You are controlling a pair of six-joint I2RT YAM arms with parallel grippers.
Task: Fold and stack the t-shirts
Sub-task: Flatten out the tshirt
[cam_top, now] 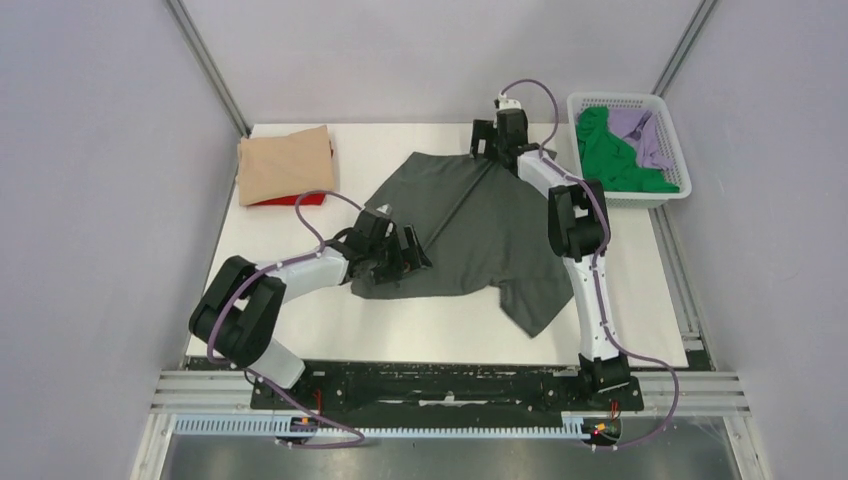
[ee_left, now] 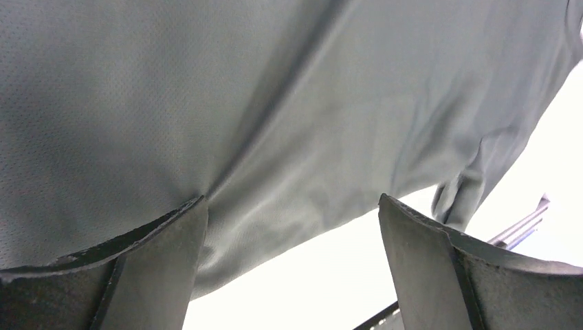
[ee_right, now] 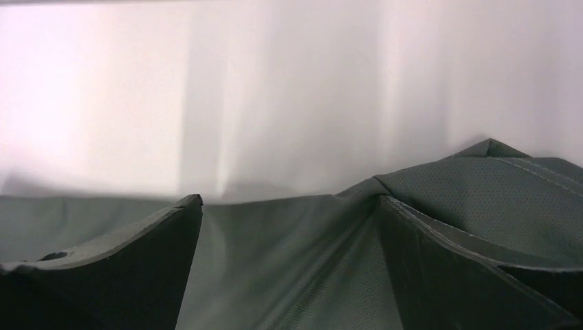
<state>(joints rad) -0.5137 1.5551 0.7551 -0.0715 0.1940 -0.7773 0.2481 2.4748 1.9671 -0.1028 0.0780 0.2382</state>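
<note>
A dark grey t-shirt lies spread and creased in the middle of the white table. My left gripper is open at the shirt's near left edge; in the left wrist view the grey cloth fills the frame above my gripper. My right gripper is open over the shirt's far edge, with cloth between its jaws. A folded tan shirt lies on a red shirt at the far left. Green and lilac shirts lie in the basket.
The white lattice basket stands at the far right corner of the table. Grey walls enclose the table on three sides. A metal rail with the arm bases runs along the near edge.
</note>
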